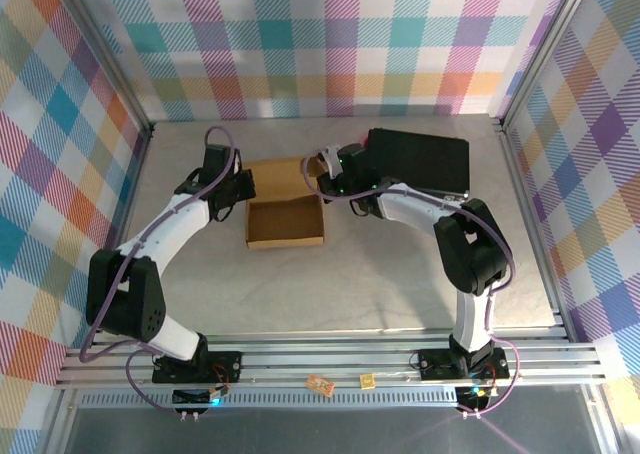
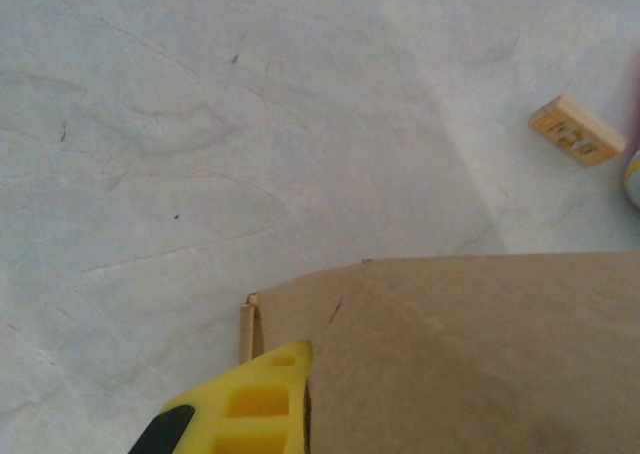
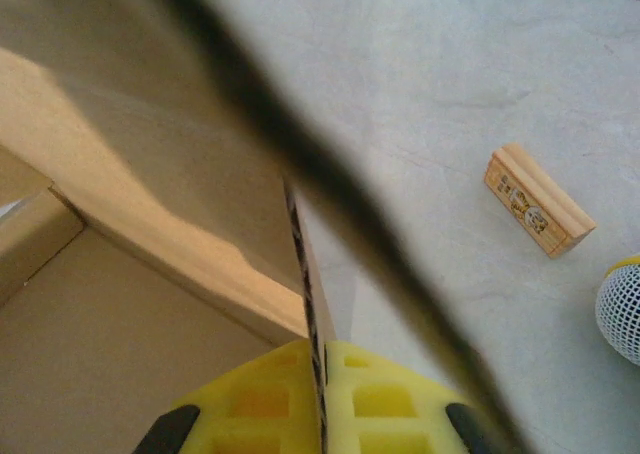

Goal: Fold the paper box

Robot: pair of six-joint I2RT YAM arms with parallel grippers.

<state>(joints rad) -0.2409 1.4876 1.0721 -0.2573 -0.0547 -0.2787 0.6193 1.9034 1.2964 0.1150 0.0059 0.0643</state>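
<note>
Right wrist view: my right pincer is clamped on the thin edge of a cardboard wall, a yellow pad on either side of it. That's the paper box, sitting mid-way across the surface, nearer the far edge than the near one. Its tray is open and the lid flap stands at its far side.

My left pincer is together on the flap's other end. One yellow finger shows, with cardboard hiding its mate.

To do this well, I reckon both ends should swing over together and level, so the crease bends straight. Grip light, because corrugated board dents. Mind the black case just beside my right wrist, toward the far right corner. Mind the wooden block too, lying loose beyond the box.

The surface is pale, smooth and faintly veined, so the tray may slide. Around it stand metal frame posts and bright checked walls.
</note>
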